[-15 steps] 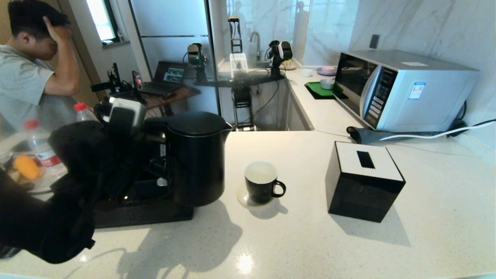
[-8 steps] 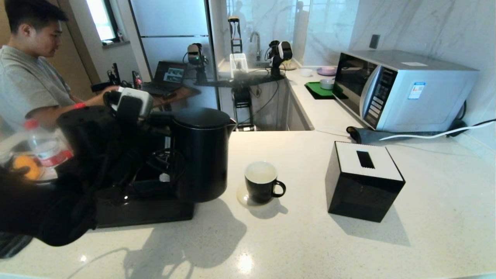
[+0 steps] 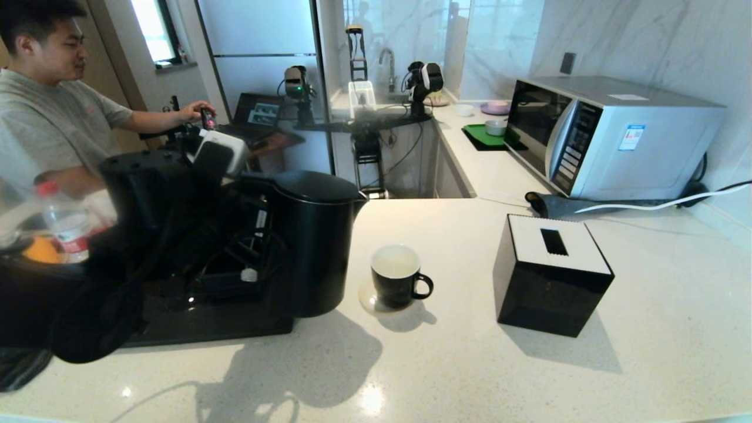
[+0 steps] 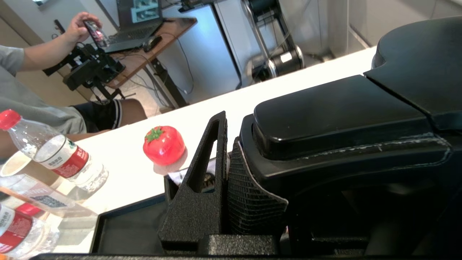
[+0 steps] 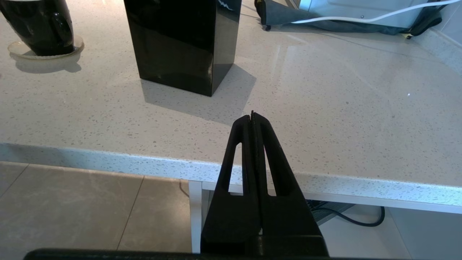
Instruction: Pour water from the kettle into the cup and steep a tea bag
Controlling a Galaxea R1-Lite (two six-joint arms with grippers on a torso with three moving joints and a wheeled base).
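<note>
The tall black kettle (image 3: 314, 247) is upright just left of the cup, its spout (image 3: 359, 202) pointing toward it. My left gripper (image 3: 244, 200) is shut on the kettle's loop handle (image 4: 343, 119). One finger (image 4: 202, 173) shows beside the handle, the ribbed pad presses against it, and the other finger is hidden behind it. The black cup (image 3: 396, 276) with its white interior stands on a coaster, handle to the right. The tea bag is not in view. My right gripper (image 5: 252, 116) hangs shut and empty off the counter's front edge.
A low black compartment box (image 3: 205, 320) lies under my left arm. A black cube tissue box (image 3: 552, 276) stands right of the cup, a microwave (image 3: 611, 135) behind it. Water bottles (image 4: 54, 155) and a red tomato (image 4: 163, 145) sit far left, near a person (image 3: 47, 123).
The kettle, held by my left gripper, has shifted right toward the cup. The person lowered his hand from his head and reached to the desk behind.
</note>
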